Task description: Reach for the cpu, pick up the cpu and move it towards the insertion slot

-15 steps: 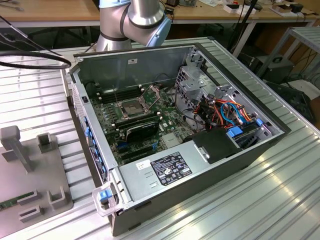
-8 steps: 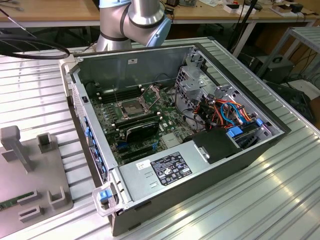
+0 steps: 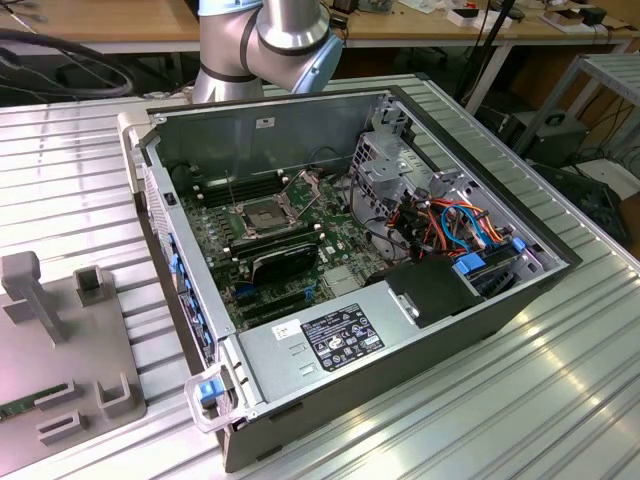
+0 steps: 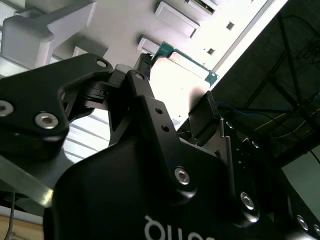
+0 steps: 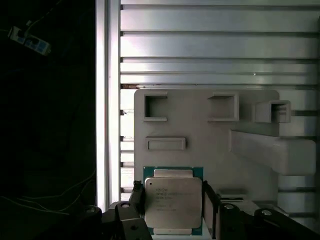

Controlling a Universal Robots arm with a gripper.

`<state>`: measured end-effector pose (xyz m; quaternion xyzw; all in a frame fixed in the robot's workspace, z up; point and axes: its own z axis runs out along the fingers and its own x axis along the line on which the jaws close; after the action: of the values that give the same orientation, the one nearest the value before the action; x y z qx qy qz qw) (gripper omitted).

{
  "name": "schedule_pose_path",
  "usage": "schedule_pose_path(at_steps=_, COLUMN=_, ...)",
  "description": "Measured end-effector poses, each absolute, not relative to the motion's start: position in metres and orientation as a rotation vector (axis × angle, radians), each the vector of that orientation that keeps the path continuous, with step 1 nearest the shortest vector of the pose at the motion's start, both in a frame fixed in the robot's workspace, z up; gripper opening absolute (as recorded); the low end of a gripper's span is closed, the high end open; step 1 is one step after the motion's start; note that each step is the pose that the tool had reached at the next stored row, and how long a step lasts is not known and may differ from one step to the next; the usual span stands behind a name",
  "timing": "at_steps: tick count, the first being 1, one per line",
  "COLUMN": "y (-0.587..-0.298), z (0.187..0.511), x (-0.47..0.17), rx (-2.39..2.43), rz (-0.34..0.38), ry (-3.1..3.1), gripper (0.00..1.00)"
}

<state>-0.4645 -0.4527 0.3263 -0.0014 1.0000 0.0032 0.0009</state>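
– so, where is the cpu right now?

– you have it in the gripper. in both wrist views the jaws are drawn in narrow on it, one of the fingers against each of two opposite edges, the metal lid facing the first wrist view's camera. behind it lies the grey fixture plate, and i cannot tell whether the chip is clear of that plate or resting on it.

– and the insertion slot?

– in the exterior view it sits inside the computer case, toward ten o'clock from the case's middle, with the black finned block just beside it at five o'clock. the fixture plate lies outside the case, at about eight o'clock from it on the ribbed table, so by my reckoning your chip is well apart from the socket.

– how will it handle?

– light and stiff, i'd judge: a thin rigid square that will not sag or swing. the smooth lid and thin board edges look slippery, though, and the underside contacts are likely delicate, so you want nothing touching that face. the edges are the right place to take it, as you have it now, with each finger centred on its side; an off-centre pinch could let it twist.
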Motion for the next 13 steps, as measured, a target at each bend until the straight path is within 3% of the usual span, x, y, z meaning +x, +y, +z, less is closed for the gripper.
schedule_pose_path(at_steps=9, y=-0.453, z=0.386, x=-0.464, rx=-0.004, rz=0.01, ry=3.14, gripper=0.55)
schedule_pose_path(at_steps=13, y=-0.453, z=0.389, x=-0.464, rx=-0.005, rz=0.011, ry=3.139, gripper=0.55)
